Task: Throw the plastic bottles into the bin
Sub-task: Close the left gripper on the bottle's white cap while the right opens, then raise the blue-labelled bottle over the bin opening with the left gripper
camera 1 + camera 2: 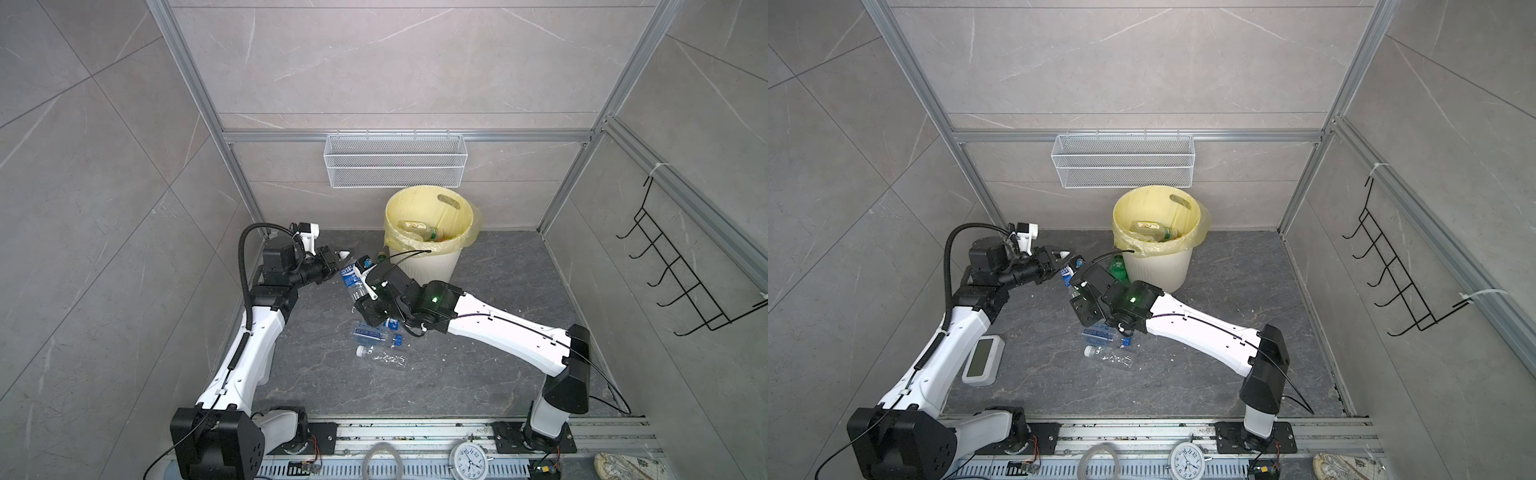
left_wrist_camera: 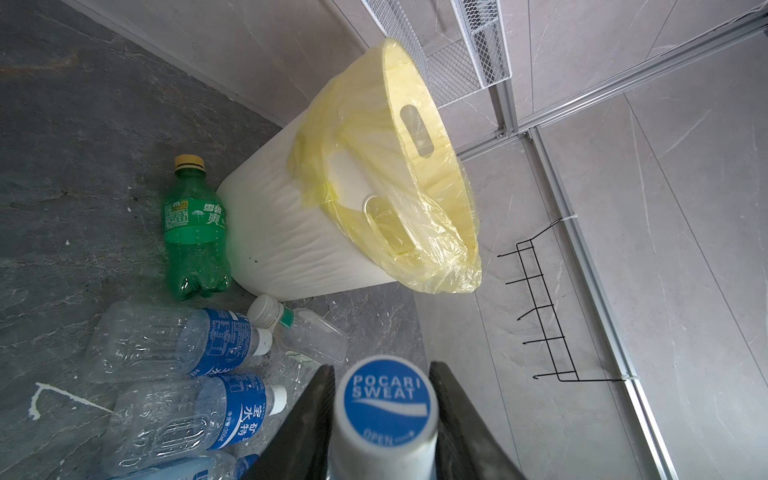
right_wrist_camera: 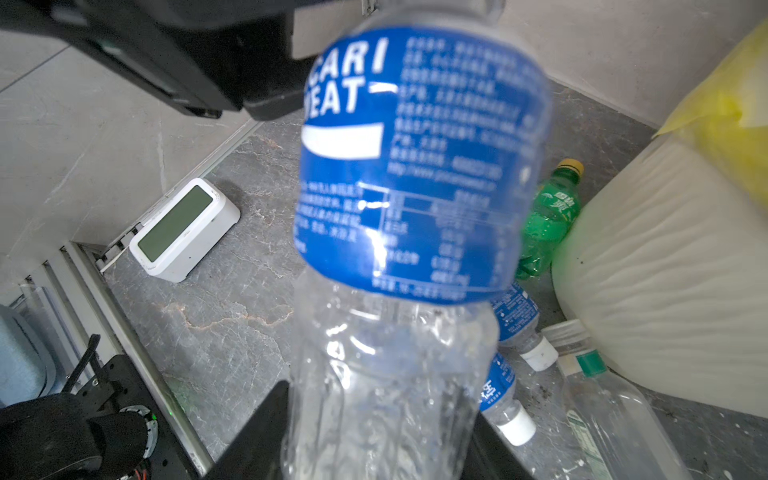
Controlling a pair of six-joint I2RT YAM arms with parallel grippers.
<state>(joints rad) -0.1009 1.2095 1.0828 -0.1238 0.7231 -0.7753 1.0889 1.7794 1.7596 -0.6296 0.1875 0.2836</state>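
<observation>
Above floor (image 1: 498,316), bottle (image 3: 415,166) clamped between end effectors (image 2: 381,366) (image 3: 380,401).

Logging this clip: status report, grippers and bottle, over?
Left gripper shut on cap of Pocari Sweat bottle, right gripper on its body. Bin near, not yet reached. Green bottle beside bin's base.

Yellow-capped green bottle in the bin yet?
No, the green bottle lies on the floor beside the bin, outside it.

Bin (image 2: 282,241) cream, ribbed; liner (image 2: 419,245) yellow; Pocari bottle (image 3: 415,208) clear, blue label
</observation>
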